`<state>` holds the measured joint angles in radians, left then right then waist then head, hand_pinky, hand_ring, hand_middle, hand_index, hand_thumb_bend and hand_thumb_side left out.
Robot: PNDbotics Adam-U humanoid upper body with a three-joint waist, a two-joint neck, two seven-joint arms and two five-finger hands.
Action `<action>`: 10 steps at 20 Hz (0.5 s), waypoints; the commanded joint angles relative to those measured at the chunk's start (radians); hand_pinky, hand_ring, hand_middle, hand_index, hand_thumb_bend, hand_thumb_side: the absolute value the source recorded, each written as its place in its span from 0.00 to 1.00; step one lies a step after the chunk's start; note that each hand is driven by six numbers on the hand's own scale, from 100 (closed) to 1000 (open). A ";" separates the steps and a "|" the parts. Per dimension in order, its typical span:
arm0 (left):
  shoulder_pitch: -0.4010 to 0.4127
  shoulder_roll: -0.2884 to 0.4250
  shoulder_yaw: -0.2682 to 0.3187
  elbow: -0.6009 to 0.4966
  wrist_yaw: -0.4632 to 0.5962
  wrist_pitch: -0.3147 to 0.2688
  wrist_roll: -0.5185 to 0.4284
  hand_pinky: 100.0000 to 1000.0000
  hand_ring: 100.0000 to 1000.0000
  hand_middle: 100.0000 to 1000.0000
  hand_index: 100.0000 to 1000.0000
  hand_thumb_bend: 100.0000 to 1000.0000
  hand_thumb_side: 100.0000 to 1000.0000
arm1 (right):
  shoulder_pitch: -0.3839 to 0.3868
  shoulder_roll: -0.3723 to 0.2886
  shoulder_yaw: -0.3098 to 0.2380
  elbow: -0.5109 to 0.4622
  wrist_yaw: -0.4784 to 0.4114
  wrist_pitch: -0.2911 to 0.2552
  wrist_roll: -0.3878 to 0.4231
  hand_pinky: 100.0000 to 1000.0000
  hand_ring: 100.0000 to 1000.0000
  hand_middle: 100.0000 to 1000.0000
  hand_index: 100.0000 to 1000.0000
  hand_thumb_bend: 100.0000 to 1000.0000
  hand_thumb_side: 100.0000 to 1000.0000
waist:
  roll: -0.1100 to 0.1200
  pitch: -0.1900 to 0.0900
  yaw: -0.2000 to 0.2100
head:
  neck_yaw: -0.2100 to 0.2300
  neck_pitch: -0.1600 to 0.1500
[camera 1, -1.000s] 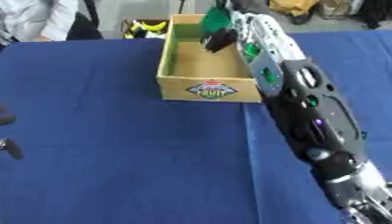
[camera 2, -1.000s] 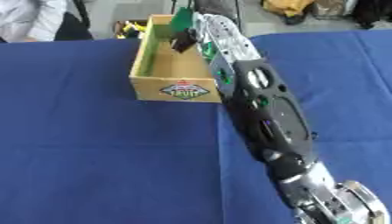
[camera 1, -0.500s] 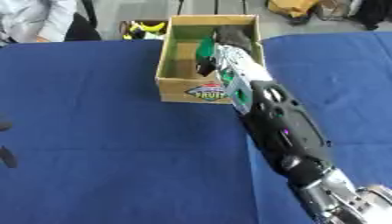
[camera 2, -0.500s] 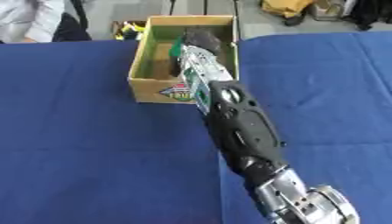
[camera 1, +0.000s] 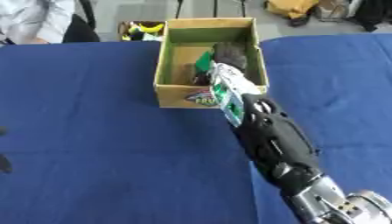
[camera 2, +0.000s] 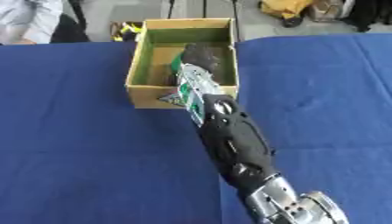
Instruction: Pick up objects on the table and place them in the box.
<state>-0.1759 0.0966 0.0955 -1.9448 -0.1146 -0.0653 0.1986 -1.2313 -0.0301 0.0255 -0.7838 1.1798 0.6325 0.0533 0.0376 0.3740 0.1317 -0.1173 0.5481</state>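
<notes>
Box (camera 1: 170, 89), upper centre: your right hand (camera 2: 201, 56) has swung down inside; whether it holds the green thing (camera 1: 204, 61) can't be told.

Open cardboard box (camera 1: 170, 92), green object (camera 1: 204, 61) inside

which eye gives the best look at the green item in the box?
Left eye view: the green item shows as a clear patch inside the box, left of the right robot hand. In the right eye view only a thin green sliver shows beside the arm.
</notes>
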 commanded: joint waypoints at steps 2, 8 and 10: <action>-0.007 0.007 -0.003 -0.015 0.001 0.000 -0.005 0.16 0.65 0.63 0.81 0.00 0.89 | -0.019 -0.004 -0.003 0.006 -0.023 -0.006 -0.040 0.74 0.85 0.54 0.72 0.00 0.17 | 0.003 -0.016 0.004 | -0.004 -0.014; -0.006 0.006 -0.004 -0.014 0.001 0.001 -0.006 0.16 0.65 0.63 0.81 0.00 0.88 | -0.026 -0.006 0.000 -0.001 -0.026 -0.034 -0.024 0.79 0.95 0.72 0.85 0.00 0.47 | 0.004 -0.015 0.001 | -0.005 -0.013; -0.006 0.006 -0.004 -0.014 0.001 0.001 -0.007 0.16 0.65 0.63 0.81 0.00 0.88 | -0.029 -0.007 0.000 -0.008 -0.023 -0.040 -0.013 0.80 0.97 0.75 0.87 0.00 0.55 | 0.004 -0.015 0.000 | -0.006 -0.014</action>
<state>-0.1760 0.0961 0.0937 -1.9438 -0.1146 -0.0623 0.1946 -1.2326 -0.0306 0.0251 -0.7721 1.1587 0.5984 0.0347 0.0398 0.3763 0.1306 -0.1209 0.5434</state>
